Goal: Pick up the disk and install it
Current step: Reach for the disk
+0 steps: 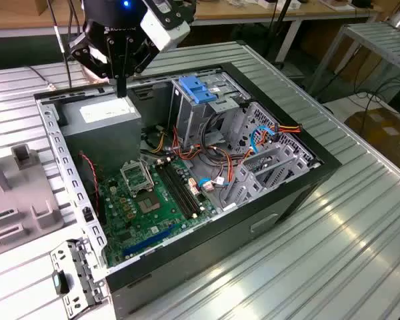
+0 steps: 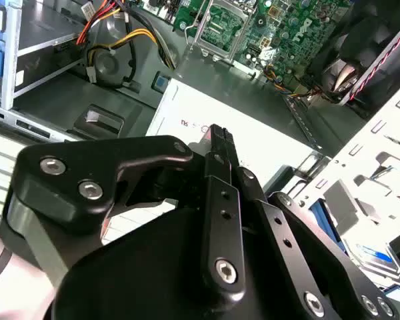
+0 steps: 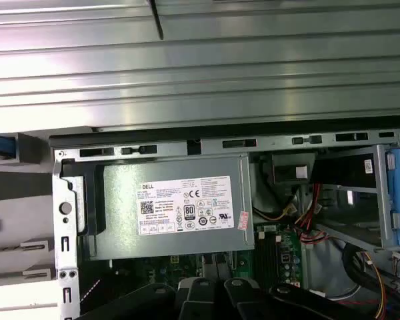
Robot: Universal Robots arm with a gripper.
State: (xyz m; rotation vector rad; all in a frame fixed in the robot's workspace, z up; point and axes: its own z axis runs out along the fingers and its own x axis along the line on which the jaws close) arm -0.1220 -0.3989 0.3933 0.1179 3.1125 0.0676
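On the exterior view's left, outside the open black tower computer case (image 1: 280,200), stands a pale grey moulded plastic fixture (image 1: 23,200), and nearer the camera lies a perforated silver sheet-metal panel (image 1: 77,283) just beside the case's corner. Where the disk is cannot be told for sure: in the first wrist view a flat blue-edged piece (image 3: 0,143) lies outside the case, past its perforated rim and against a grey block, and it may be the disk. Inside the case, at its rear left corner, sits the big grey metal power-supply box (image 1: 100,123) with a white sticker, seen in both wrist views (image 3: 173,207) (image 2: 267,100). The black gripper (image 1: 122,90) hangs straight above this box, close over its top but not plainly touching it; its fingers (image 2: 217,143) are pressed together, with nothing showing between them. Further right, on the case floor, lies the green motherboard (image 1: 147,200) with its square silver processor socket and black memory slots. Right of the board rises a bare metal drive cage (image 1: 200,123) capped by a light-blue plastic latch (image 1: 197,90). Red, orange and yellow cables (image 1: 220,167) run from the cage towards the case's right wall. The case rests on a ribbed aluminium table (image 1: 360,227), which stretches away on the exterior view's right.
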